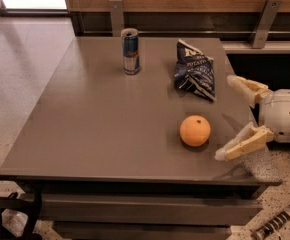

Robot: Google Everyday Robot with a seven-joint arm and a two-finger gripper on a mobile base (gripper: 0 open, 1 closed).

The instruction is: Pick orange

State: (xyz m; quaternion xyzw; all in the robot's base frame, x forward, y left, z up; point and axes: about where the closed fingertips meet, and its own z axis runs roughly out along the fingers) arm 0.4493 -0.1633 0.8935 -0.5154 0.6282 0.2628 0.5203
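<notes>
- Plainly, the gripper (225,117) is seen at the right edge of the table (100,129), reaching in from the right. Its white body is partly cut off by the frame.
- Its two tan fingers (246,144) are spread wide apart. Nothing is held between them.
- The near finger is angled down and to the left, with its tip near the orange (195,130) but apart from it. The far finger is pointed towards the chip bag (195,71) and stops short of it.
- The orange is set on the table top towards the front right, just to the left of the gap between the fingers.
- It is seen as round and evenly orange, with a small dark stem dot near its top and a soft shadow beneath it.
- The dark blue chip bag lies crumpled behind the orange, apart from it. A drink can (130,51) stands upright further left, near the back edge.
- The near fingertip hangs above the table.
- The arm behind the gripper is out of frame.
- A dark object (5,209) at the lower left is cut off by the frame and cannot be identified.
- A ribbed thing (277,223) lies on the speckled floor at the lower right, also partly cut off.
</notes>
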